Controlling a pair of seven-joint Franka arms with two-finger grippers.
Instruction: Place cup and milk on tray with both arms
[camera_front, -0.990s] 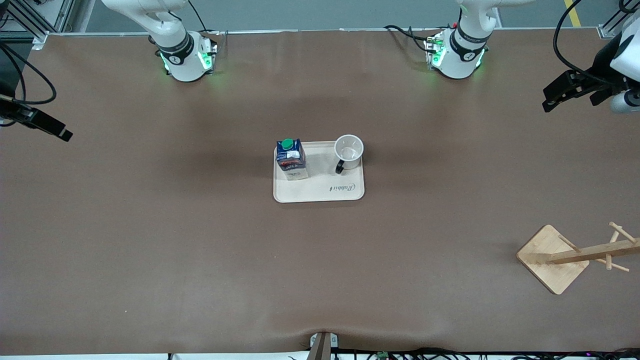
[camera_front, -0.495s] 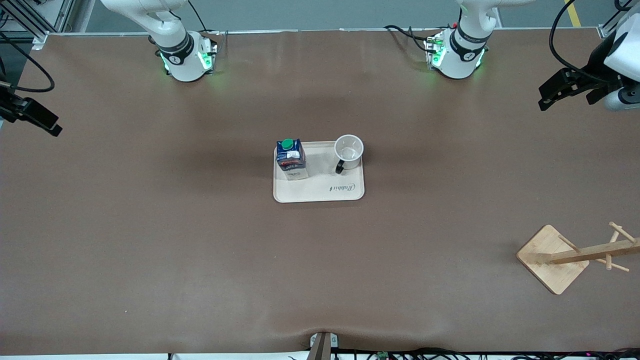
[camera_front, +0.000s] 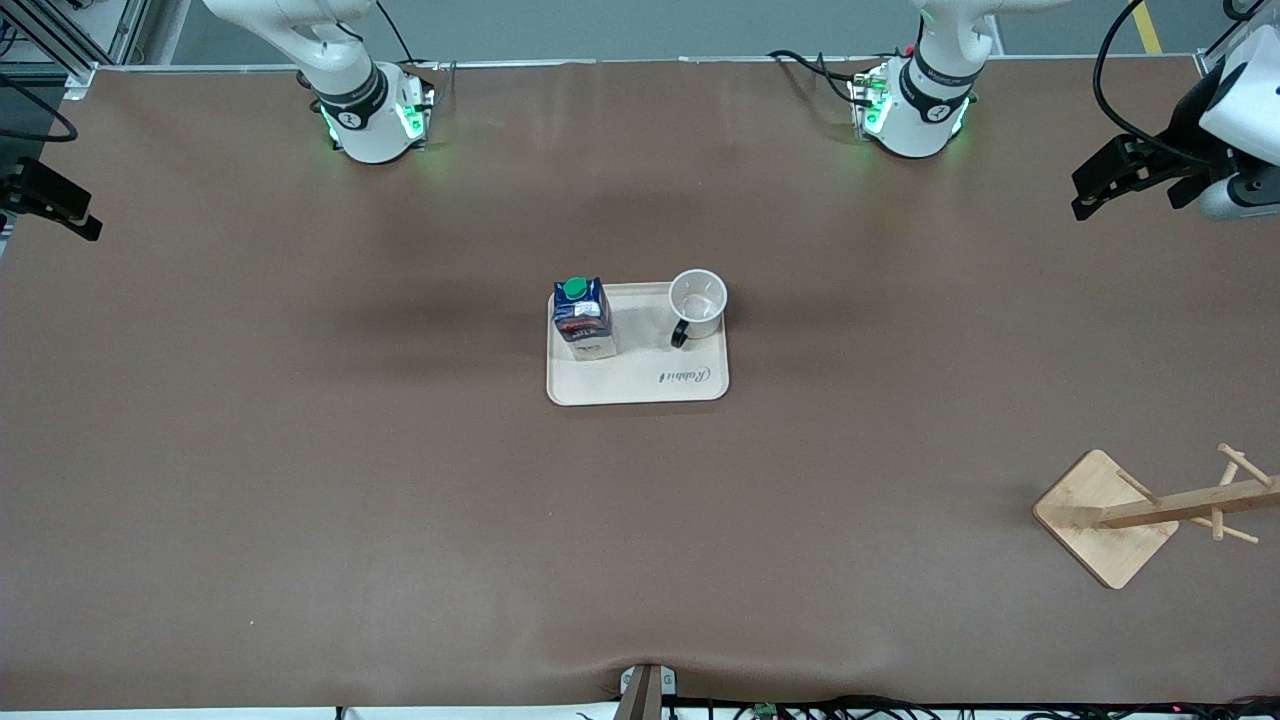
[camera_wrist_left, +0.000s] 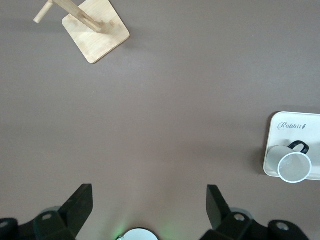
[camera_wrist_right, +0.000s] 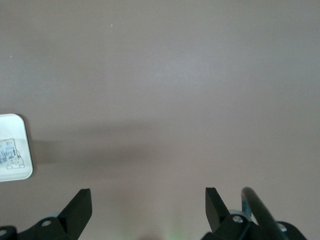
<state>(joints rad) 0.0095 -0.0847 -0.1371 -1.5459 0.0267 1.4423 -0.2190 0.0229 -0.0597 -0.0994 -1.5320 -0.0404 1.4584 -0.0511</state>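
The cream tray (camera_front: 640, 385) lies at the table's middle. The dark-blue milk carton (camera_front: 582, 318) with its green cap stands upright on it, toward the right arm's end. The white cup (camera_front: 697, 298) stands upright on it toward the left arm's end, its handle pointing to the "Rabbit" print. My left gripper (camera_front: 1087, 197) is up in the air over the left arm's end of the table, open and empty (camera_wrist_left: 149, 201). My right gripper (camera_front: 80, 222) is over the right arm's end, open and empty (camera_wrist_right: 147, 202). The left wrist view shows the cup (camera_wrist_left: 294, 166) on the tray (camera_wrist_left: 300, 125).
A wooden mug rack (camera_front: 1105, 515) with a square base lies at the left arm's end, nearer the front camera than the tray; it also shows in the left wrist view (camera_wrist_left: 97, 32). A corner of the tray (camera_wrist_right: 20, 170) shows in the right wrist view.
My right gripper has drawn farther out toward its own end of the table, away from the tray. The cup and the milk have not moved.
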